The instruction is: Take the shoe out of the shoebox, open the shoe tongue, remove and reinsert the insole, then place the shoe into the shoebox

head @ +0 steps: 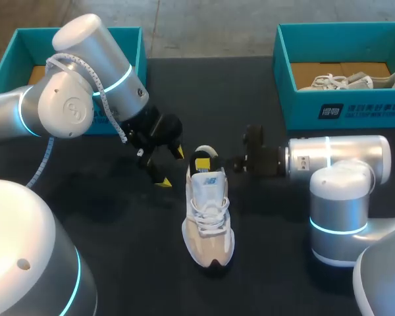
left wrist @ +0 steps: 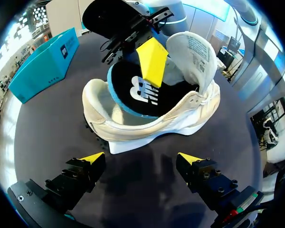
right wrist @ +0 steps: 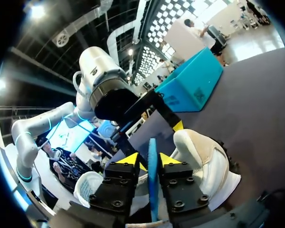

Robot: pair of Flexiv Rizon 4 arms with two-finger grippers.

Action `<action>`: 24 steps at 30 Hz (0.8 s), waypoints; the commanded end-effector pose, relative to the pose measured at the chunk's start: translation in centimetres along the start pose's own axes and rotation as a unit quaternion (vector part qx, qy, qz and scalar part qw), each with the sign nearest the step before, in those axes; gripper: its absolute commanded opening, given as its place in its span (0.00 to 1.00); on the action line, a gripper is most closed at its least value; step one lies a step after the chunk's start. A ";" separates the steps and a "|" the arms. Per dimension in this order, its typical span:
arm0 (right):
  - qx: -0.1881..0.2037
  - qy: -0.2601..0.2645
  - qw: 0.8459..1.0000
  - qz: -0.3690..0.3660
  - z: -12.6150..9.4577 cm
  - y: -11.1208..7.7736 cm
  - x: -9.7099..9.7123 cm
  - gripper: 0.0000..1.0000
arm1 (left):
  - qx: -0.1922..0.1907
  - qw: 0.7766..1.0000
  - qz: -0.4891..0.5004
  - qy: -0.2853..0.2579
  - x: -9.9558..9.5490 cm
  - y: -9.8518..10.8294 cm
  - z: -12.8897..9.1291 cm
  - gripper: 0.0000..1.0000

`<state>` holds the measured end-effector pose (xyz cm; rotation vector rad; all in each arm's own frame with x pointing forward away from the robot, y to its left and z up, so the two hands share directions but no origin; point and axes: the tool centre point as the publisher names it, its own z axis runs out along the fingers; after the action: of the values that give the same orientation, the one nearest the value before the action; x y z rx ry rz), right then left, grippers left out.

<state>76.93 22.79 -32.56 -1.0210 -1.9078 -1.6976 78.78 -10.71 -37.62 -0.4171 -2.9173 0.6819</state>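
A white and beige sneaker [head: 209,220] lies on the dark table, toe toward the front edge. Its black insole with a blue rim [left wrist: 140,92] sits partly in the heel opening, the tongue [left wrist: 194,52] folded up behind it. My right gripper [right wrist: 149,159] is shut on the insole's blue edge [right wrist: 153,175] and reaches in at the heel [head: 210,161]. My left gripper [left wrist: 141,159] stands open just beside the shoe's side wall, touching nothing; in the head view it hangs left of the heel [head: 166,168].
A teal shoebox [head: 135,39] stands at the back left behind my left arm. A second teal shoebox [head: 345,108] at the back right holds another pale sneaker [head: 349,81]. My right arm's base [head: 339,210] stands right of the shoe.
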 end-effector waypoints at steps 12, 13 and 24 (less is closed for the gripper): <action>0.013 -0.008 0.999 0.040 0.3 -2.3 -0.7 0.00 | 0.000 1.000 0.001 -0.001 0.1 0.0 0.1 1.00; 0.013 -0.008 0.999 0.040 0.3 -2.3 -0.7 0.00 | 0.000 1.000 0.001 -0.001 0.1 0.0 0.1 1.00; 0.008 -0.030 0.999 0.014 -0.1 -0.5 0.5 1.00 | 0.000 1.000 0.001 -0.001 0.1 0.0 0.1 1.00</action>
<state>76.47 22.66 -33.35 -1.0787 -1.9128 -1.6627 78.78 -10.71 -37.62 -0.4171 -2.9173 0.6819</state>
